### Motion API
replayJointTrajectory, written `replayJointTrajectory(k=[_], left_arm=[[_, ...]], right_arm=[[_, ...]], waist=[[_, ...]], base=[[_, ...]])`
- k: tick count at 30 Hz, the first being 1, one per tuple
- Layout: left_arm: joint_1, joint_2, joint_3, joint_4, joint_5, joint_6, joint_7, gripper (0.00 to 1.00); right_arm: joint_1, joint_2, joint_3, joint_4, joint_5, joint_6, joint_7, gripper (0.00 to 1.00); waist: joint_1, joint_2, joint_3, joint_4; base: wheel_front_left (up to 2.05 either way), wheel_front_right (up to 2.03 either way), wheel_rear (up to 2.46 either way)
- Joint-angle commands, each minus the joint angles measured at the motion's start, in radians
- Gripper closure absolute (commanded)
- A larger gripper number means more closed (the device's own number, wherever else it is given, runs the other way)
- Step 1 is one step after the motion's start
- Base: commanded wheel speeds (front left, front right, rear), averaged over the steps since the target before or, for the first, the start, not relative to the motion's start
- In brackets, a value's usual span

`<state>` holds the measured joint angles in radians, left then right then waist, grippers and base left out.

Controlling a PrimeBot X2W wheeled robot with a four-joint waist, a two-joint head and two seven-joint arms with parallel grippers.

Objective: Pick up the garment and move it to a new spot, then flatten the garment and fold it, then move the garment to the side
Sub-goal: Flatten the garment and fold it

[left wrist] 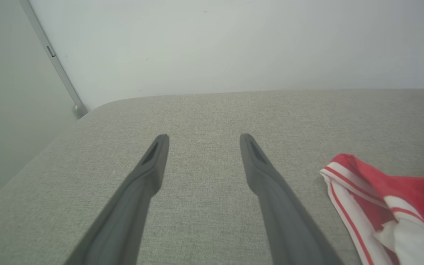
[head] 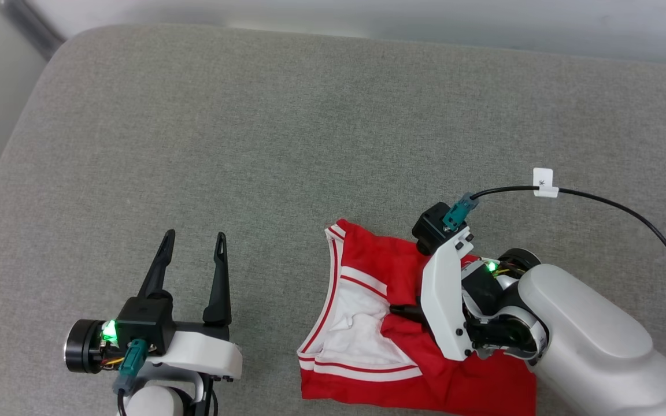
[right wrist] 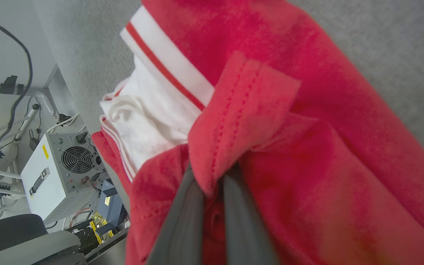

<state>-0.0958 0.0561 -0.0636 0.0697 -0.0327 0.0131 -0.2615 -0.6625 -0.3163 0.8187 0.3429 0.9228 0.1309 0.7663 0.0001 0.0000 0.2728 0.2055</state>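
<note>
At lower right, the right gripper pinched a fold of the red jersey, apparently to lift it, while the left gripper hung wide open and empty.

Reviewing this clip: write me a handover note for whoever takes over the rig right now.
Left end effector: open, over bare grey cushion, apart from the garment.
Right end effector: shut on a red hem fold of the garment.
Garment: bunched at the cushion's near right, white inside showing, not flat.
Done: grasp made; whether this is the new spot, cannot tell.
Left: flatten, fold, move aside.
</note>
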Motion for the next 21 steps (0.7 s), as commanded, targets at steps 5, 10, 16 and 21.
replayJointTrajectory(k=[5, 10, 16, 21], left_arm=[[-0.002, -0.003, 0.008, 0.009, -0.002, 0.003, -0.005, 0.0], [0.017, 0.001, 0.023, 0.013, 0.006, -0.003, -0.005, 0.0], [0.05, 0.003, 0.037, 0.001, 0.013, -0.001, -0.005, 0.0], [0.076, 0.002, 0.045, -0.007, 0.015, 0.0, -0.005, 0.0]], right_arm=[[-0.04, -0.013, 0.051, 0.024, 0.012, 0.0, -0.107, 0.67], [-0.06, -0.064, 0.06, -0.057, 0.014, 0.0, -0.278, 0.0], [-0.039, -0.126, -0.065, -0.083, -0.117, 0.0, -0.599, 0.0], [0.029, -0.112, -0.244, -0.042, -0.303, 0.0, -0.831, 0.0]], waist=[[-0.0001, 0.0, -0.013, -0.016], [-0.0001, 0.0, -0.064, -0.05], [-0.0001, 0.0, -0.12, -0.103], [-0.0001, 0.0, -0.147, -0.137]], base=[[0.0, 0.0, 0.0], [0.0, 0.0, 0.0], [0.0, 0.0, 0.0], [0.0, 0.0, 0.0]])
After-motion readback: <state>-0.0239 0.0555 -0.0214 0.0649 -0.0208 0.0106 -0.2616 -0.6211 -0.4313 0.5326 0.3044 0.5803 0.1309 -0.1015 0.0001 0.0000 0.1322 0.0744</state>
